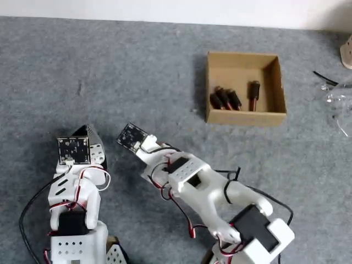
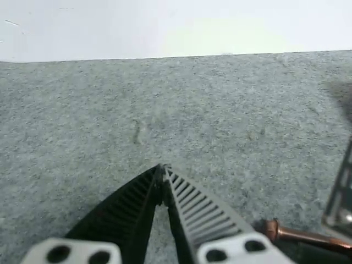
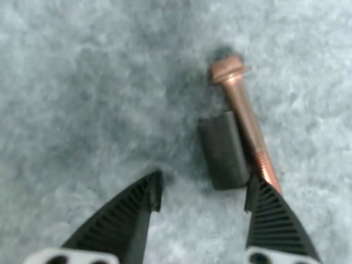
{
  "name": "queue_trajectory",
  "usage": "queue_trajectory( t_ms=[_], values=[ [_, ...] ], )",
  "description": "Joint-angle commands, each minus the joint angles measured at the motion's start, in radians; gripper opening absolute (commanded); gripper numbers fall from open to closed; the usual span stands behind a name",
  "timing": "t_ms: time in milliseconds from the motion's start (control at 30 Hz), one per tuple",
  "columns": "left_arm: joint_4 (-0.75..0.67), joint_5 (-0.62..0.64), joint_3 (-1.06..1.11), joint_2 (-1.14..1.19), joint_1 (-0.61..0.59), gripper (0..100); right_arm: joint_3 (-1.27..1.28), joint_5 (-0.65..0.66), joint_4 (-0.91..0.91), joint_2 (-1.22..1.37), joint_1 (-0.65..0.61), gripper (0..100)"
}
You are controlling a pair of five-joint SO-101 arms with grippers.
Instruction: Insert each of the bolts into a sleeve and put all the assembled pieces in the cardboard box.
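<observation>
The table (image 1: 110, 66) has a grey, felt-like surface. A white wall (image 1: 165, 8) runs along its far edge. Near the right edge lie a thin black wire (image 1: 323, 77) and some clear plastic bits (image 1: 336, 98). Just beyond them a pale beige object (image 1: 347, 52) is cut off by the frame.

bright, even light, perhaps from overhead; soft shadow beside the bolt (image 3: 246, 118).

The left arm (image 1: 71, 192) and right arm (image 1: 212, 192) are white plastic shells with black motor blocks, strung with red, white and black wires (image 1: 163, 190). Each wrist carries a small black circuit board (image 1: 73, 149). The fingers (image 2: 198, 209) are black, ribbed and triangular.
</observation>
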Motion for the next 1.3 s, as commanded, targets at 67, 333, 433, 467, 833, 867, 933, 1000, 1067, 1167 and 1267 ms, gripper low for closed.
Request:
queue_trajectory(
  t_ms=[67, 333, 433, 467, 833, 867, 933, 1000, 1067, 1167, 1267],
  values=[
    [-0.021, 0.002, -0.01, -0.015, -0.002, 1, -0.101, 0.014, 0.004, 0.099, -0.019, 21.7],
    [-0.021, 0.002, -0.01, -0.015, -0.002, 1, -0.147, 0.012, 0.004, 0.136, -0.016, 5.5],
    [-0.021, 0.002, -0.01, -0.015, -0.002, 1, -0.15, 0.012, 0.004, 0.139, -0.012, 1.7],
    [-0.021, 0.002, -0.01, -0.015, -0.002, 1, -0.148, 0.012, 0.004, 0.139, -0.004, 1.5],
    [-0.021, 0.002, -0.008, -0.015, -0.002, 1, -0.081, 0.006, 0.004, -0.038, 0.058, 0.5],
    [-0.021, 0.002, -0.008, -0.015, -0.002, 1, -0.051, 0.006, 0.004, -0.082, 0.065, 0.5],
    [-0.021, 0.002, -0.008, -0.015, -0.002, 1, 0.008, 0.006, 0.002, -0.186, 0.082, 0.5],
    [-0.021, 0.002, -0.004, -0.015, -0.002, 1, 0.059, 0.006, 0.002, -0.294, 0.099, 0.5],
    [-0.025, 0.002, 0.004, -0.015, -0.002, 1, 0.11, 0.006, 0.004, -0.395, 0.122, 0.5],
    [-0.048, 0.002, 0.012, -0.015, -0.002, 1, 0.174, 0.011, 0.007, -0.524, 0.157, 0.5],
    [-0.048, 0.002, 0.013, -0.015, -0.002, 1, 0.266, 0.011, 0.024, -0.618, 0.193, 0.5]
  ],
)
